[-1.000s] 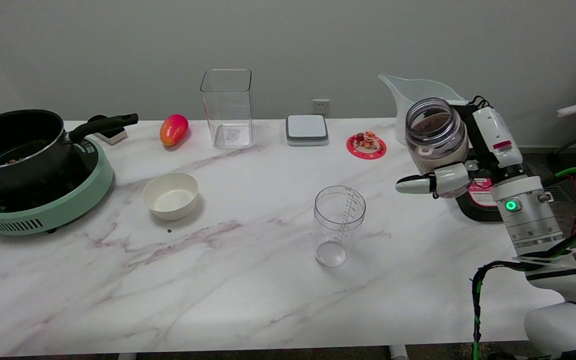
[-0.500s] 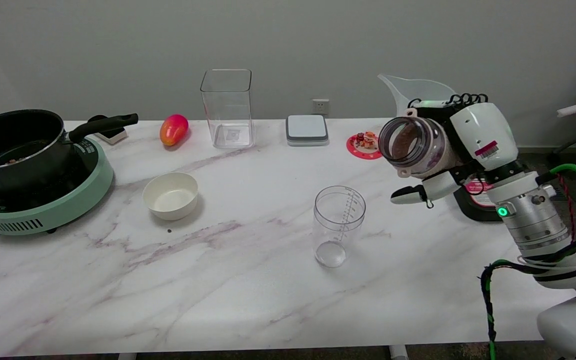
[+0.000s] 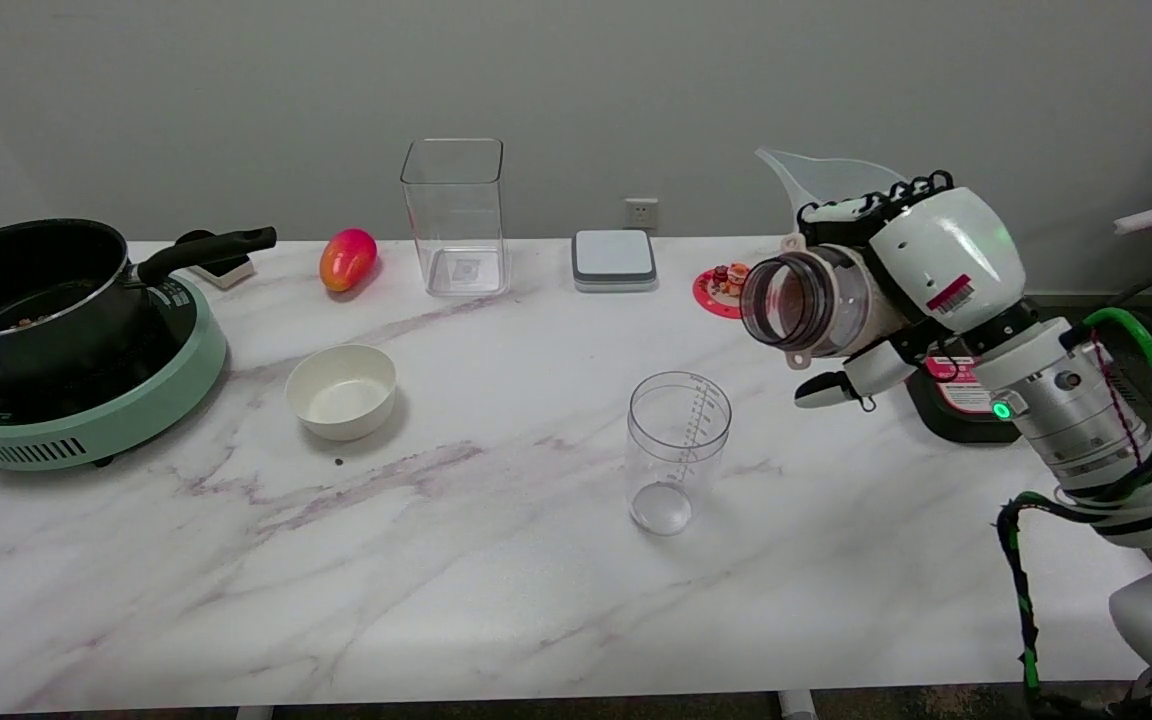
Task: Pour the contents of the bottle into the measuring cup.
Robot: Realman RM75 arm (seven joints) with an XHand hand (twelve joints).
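Note:
My right hand (image 3: 921,275) grips a clear wide-mouthed bottle (image 3: 811,305) in the air at the right of the table. The bottle lies almost on its side, its open mouth turned left, and brownish contents show inside. The clear measuring cup (image 3: 678,450) stands upright on the marble table, below and to the left of the bottle's mouth. I see nothing inside the cup. One finger sticks out under the bottle.
A white bowl (image 3: 341,390) sits left of the cup. A black pot (image 3: 31,290) stands on a green cooker (image 3: 86,400) at far left. Along the back are a mango (image 3: 347,258), a tall clear container (image 3: 454,215), a grey scale (image 3: 614,259), a red coaster (image 3: 726,290) and a clear jug (image 3: 821,185).
My right hand has tipped the bottle from upright to nearly level and carried it left, toward the space above the measuring cup. The cup has not moved.

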